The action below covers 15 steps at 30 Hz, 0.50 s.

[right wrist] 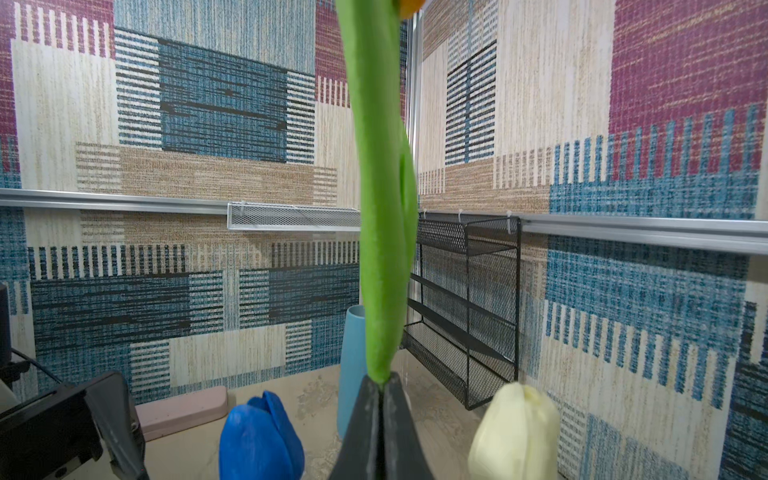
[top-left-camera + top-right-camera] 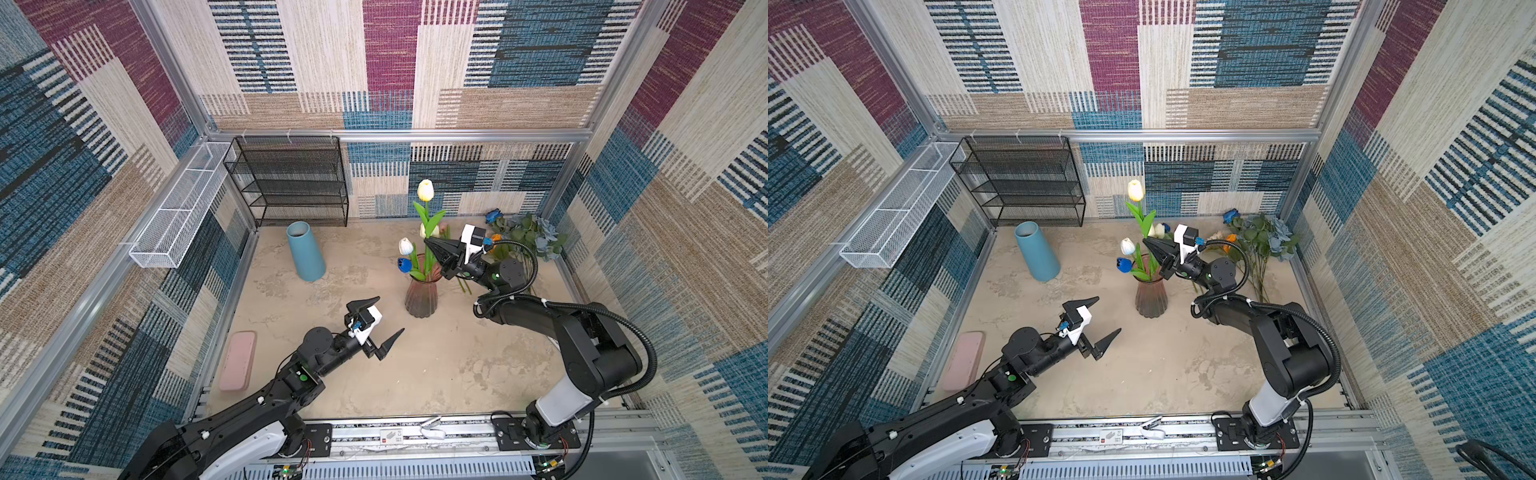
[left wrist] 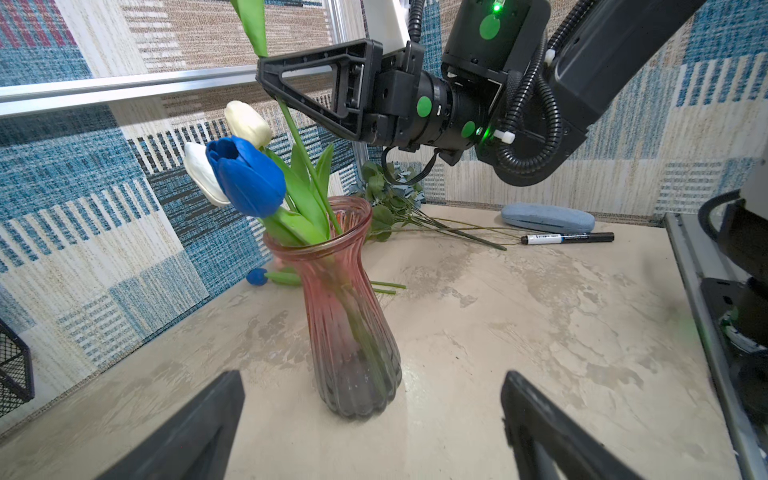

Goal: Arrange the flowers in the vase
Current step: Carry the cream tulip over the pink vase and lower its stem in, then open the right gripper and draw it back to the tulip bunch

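While right jaws pinch the tall cream tulip [image 2: 425, 190] above the pink vase [image 2: 420, 297], left jaws stand spread.
Blue tulip [image 2: 404, 264] and white tulip [image 2: 406, 246] lean inside.

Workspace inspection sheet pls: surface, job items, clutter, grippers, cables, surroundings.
Surface: beige mottled table, no spills seen.
Job's things: pink glass vase upright, holding blue tulip, white tulip, short cream tulip and tall cream tulip; loose flowers lying in the back right corner.
Clutter: blue cone vase, pink case, blue case, marker.
Grippers: right gripper shut on the tall cream tulip's stem above the vase; left gripper open, empty, facing the vase.
Cables: black corrugated hose loops off the right wrist over the loose flowers; contact unclear.
Surroundings: black mesh shelf, white mesh basket, patterned walls.
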Each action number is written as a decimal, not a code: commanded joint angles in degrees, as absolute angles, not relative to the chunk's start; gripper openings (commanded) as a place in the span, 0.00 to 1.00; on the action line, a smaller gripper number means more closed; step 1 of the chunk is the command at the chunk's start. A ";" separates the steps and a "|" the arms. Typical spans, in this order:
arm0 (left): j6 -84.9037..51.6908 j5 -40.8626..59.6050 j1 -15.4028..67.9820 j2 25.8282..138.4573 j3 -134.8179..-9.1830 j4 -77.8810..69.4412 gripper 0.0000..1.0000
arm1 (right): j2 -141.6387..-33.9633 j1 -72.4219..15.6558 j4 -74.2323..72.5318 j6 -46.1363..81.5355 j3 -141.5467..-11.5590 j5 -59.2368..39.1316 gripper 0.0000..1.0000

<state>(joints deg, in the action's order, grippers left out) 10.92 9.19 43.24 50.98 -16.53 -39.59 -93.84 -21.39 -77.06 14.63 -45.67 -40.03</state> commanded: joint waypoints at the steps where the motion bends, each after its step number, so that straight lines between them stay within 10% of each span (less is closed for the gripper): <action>1: 11.02 8.44 43.24 52.11 -17.75 -41.15 0.99 | -93.97 -21.50 -82.02 12.49 -44.40 -40.11 0.02; 15: 10.99 8.90 43.24 54.97 -18.48 -43.07 0.99 | -86.64 -21.45 -68.32 5.61 -39.90 -32.92 0.42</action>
